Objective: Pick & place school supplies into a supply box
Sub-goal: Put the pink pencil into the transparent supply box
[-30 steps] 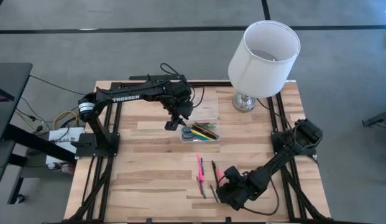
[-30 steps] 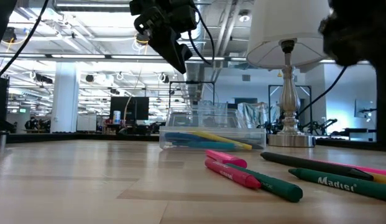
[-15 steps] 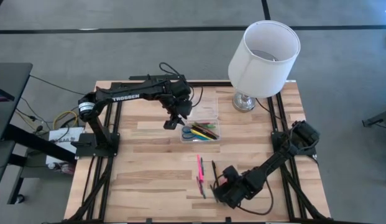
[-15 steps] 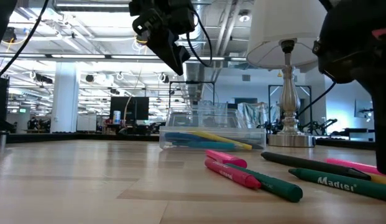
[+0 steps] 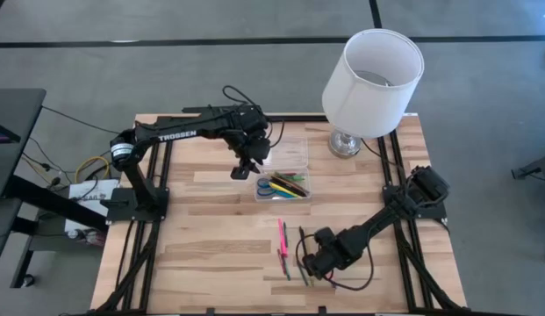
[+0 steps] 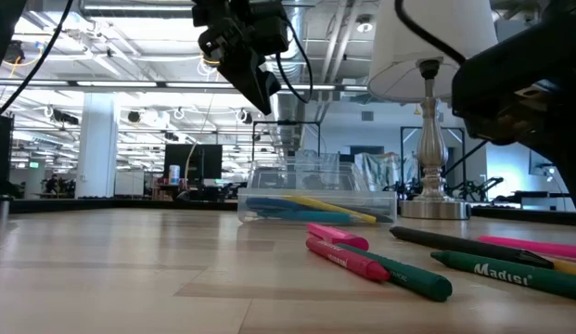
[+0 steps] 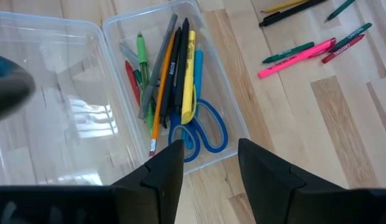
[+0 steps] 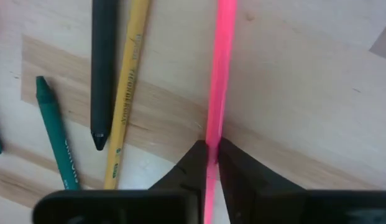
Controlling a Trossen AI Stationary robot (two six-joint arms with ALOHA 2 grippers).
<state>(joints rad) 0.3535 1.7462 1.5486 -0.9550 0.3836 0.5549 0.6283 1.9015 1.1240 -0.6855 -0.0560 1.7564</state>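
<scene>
Two arms at work: right gripper [image 8: 211,158] pinched on a thin pink pen [image 8: 219,68] at the near-right table edge for lifting, left gripper [image 7: 208,165] fingers apart, above the half-filled supply box [image 5: 286,176] mid-table.

Left gripper [image 7: 208,165] above left end of the clear supply box [image 7: 212,93], fingers [image 7: 165,171] apart, nothing between them. In the box: blue-handled scissors [image 7: 202,130], yellow marker [image 7: 189,74], black pen [image 7: 180,62], orange pencil [image 7: 163,87], grey pen [image 7: 156,68], green pen [image 7: 142,53], red pen [image 7: 132,74]. Clear lid [image 7: 50,99] lies open beside the box. Loose on the wooden counter [image 7: 317,143], well apart from the box: pink marker [image 7: 296,57], green marker [image 7: 289,53], red crayon [image 7: 342,48], green crayon [image 7: 353,31], plus dark and yellow pens at the frame edge.
</scene>
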